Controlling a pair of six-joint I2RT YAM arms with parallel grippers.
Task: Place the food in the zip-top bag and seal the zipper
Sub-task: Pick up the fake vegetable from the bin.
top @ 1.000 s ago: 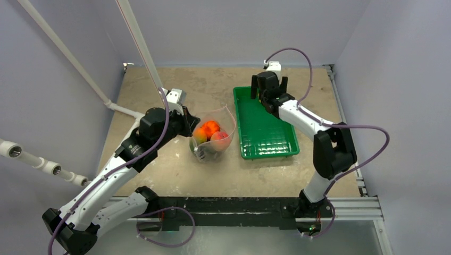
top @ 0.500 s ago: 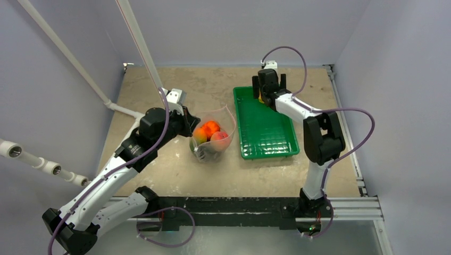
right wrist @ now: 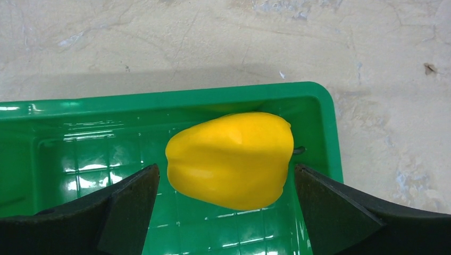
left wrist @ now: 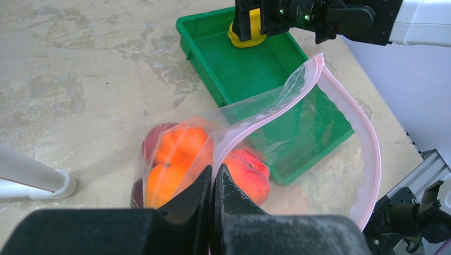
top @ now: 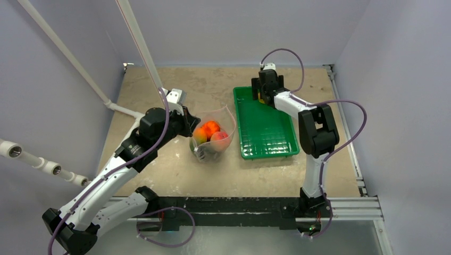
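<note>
- Top view: a tan bench [top: 159, 164] inside pale walls, with two arms bolted at its near edge.
- The left tool [top: 189, 126] is pinched closed on the left edge of the zip-top bag [top: 226, 119], which stands open near the middle of the bench.
- Inside the bag lies the food [top: 208, 130] — orange and reddish round fruits, packed together.
- Just right of the bag is a green tray [top: 266, 133]. The right tool [top: 263, 95] reaches down into its far end.
- Left wrist view: the two fingers of the left tool [left wrist: 214, 183] are pressed together on the bag's rim.
- The pink zipper [left wrist: 367, 138] curves away from the fingers in a wide loop, so the mouth gapes open.
- Through the clear plastic show two orange fruits and a peach-coloured one, with darker fruit partly hidden behind them.
- Beyond the bag, a yellow pepper [left wrist: 247, 38] sits at the far end of the tray, under the right tool.
- A white pipe [left wrist: 32, 178] stands on the bench at the left.
- Right wrist view: the right tool [right wrist: 226, 186] is spread wide, one finger on each side of the yellow pepper.
- The pepper lies on its side in the tray's far corner — its stem end against the tray wall.
- Whether the fingers touch the pepper cannot be told.
</note>
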